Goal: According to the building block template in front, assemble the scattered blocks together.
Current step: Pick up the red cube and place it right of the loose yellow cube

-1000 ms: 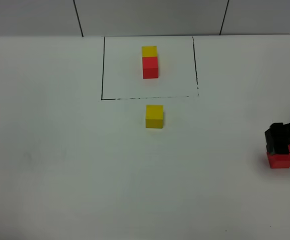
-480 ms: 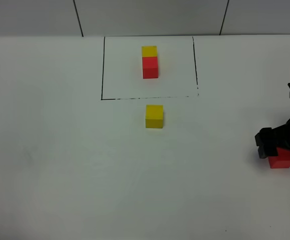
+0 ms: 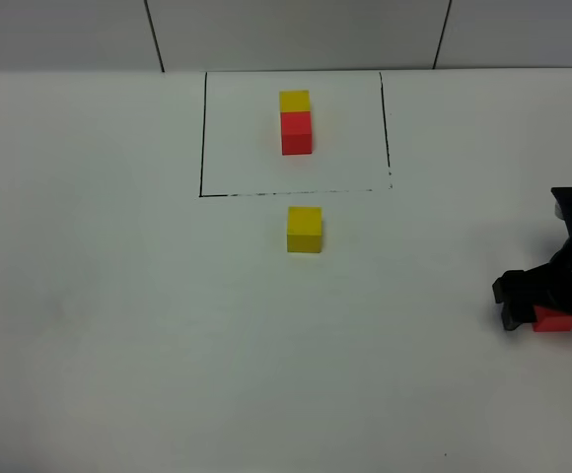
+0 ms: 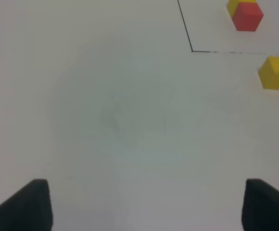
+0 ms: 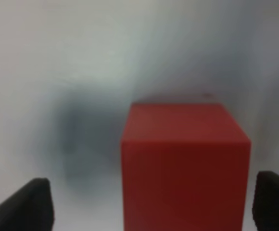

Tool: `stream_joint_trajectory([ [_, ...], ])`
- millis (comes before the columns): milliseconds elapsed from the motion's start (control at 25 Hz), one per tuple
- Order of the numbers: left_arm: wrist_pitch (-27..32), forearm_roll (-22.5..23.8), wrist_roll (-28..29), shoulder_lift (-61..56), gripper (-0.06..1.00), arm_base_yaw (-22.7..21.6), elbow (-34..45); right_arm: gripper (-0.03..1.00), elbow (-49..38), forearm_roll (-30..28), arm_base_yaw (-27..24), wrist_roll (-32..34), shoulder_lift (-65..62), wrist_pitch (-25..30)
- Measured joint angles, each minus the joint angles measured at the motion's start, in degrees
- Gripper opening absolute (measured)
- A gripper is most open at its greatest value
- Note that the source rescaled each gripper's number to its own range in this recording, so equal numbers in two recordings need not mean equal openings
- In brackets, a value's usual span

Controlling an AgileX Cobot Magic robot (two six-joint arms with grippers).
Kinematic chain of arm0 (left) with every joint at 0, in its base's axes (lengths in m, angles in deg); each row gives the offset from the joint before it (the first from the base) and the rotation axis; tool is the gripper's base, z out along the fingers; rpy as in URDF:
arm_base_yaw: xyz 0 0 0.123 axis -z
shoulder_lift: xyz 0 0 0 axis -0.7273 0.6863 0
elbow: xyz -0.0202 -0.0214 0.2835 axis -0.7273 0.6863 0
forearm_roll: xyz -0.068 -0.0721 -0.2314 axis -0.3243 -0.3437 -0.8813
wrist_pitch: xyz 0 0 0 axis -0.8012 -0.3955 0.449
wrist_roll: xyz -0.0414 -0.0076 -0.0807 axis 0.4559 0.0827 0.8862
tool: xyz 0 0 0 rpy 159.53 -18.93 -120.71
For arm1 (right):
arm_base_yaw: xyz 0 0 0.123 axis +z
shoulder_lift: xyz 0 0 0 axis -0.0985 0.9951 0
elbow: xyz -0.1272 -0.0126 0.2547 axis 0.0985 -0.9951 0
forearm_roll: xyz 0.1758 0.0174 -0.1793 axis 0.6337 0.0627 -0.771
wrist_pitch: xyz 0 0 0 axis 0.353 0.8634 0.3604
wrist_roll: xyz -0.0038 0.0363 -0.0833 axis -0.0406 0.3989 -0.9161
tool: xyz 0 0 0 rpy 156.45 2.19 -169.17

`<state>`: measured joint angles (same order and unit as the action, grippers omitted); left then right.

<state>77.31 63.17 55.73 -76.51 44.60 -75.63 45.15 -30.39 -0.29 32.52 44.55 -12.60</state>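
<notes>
Around the red cube [image 5: 185,166] hangs the right hand [image 5: 151,204] (wide open).

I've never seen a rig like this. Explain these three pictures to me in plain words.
This is a robot with two arms, each ending in a two-fingered tool. The wide picture comes from a camera mounted high above the white table. The other two come from cameras on the wrists, one per arm. On the table, a yellow cube joined to a red one inside a drawn black rectangle is the template to copy. A loose yellow cube sits just outside that rectangle, on the camera's side. The right tool stands open around a loose red cube, apparently not yet gripping it. The left tool is open and holds nothing.
</notes>
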Motion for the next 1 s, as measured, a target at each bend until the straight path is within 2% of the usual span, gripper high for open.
stream_joint_trajectory([
  [160,0.0,0.0,0.0,0.0,0.71,0.0,0.0,0.73,0.0,-0.2,0.0,0.2,0.9,-0.2],
  [240,0.0,0.0,0.0,0.0,0.71,0.0,0.0,0.65,0.0,-0.8,0.0,0.6,1.6,-0.2],
  [320,0.0,0.0,0.0,0.0,0.71,0.0,0.0,0.47,0.0,-1.6,0.0,1.3,1.9,-0.2],
  [400,0.0,0.0,0.0,0.0,0.71,0.0,0.0,0.19,0.0,-2.1,0.0,2.0,2.0,-0.2],
  [440,0.0,0.0,0.0,0.0,0.71,0.0,0.0,0.0,0.0,-2.4,0.0,2.1,1.9,-0.2],
  [600,0.0,0.0,0.0,0.0,0.71,0.0,0.0,0.01,0.0,-3.3,0.0,1.7,0.1,-0.2],
  [720,0.0,0.0,0.0,0.0,0.71,0.0,0.0,0.01,1.6,-3.4,0.7,-1.7,-2.5,0.8],
  [800,0.0,0.0,0.0,0.0,0.71,0.0,0.0,0.01,4.4,-3.7,3.0,-7.8,-3.3,3.2],
  [1000,0.0,0.0,0.0,0.0,0.71,0.0,0.0,0.01,14.9,-4.1,12.4,-31.8,-1.6,9.7],
])
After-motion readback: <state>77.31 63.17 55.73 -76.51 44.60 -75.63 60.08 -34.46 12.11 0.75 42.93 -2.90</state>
